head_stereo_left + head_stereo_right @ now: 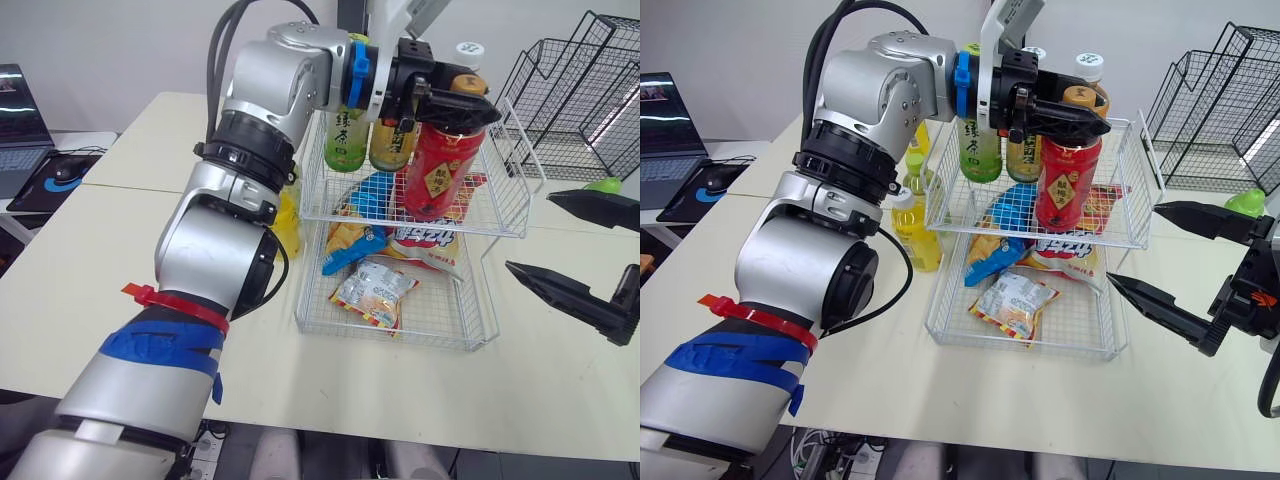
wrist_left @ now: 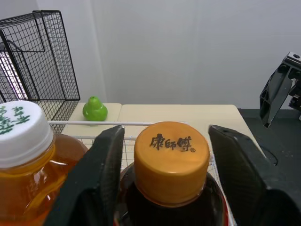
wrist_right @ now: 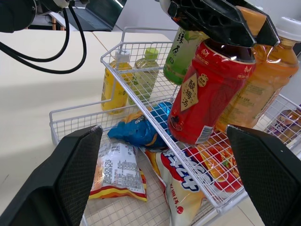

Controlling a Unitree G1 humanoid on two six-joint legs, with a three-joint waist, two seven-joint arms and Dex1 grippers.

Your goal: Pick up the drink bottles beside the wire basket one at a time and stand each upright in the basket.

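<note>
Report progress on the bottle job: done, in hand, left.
Done: a green tea bottle and an amber bottle stand upright in the basket's upper tier. In hand: the left gripper is letting go of the red bottle there, stood upright; the right gripper is open, holding nothing. Left: a yellow bottle and a paler bottle stand on the table beside the basket.

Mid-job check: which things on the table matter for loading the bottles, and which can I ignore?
Job:
red bottle the left hand is letting go of
basket
two yellow bottles beside it
tea bottles standing in its top tier

Just lying about:
snack packets in the basket
black rack
green pear
laptop
</note>
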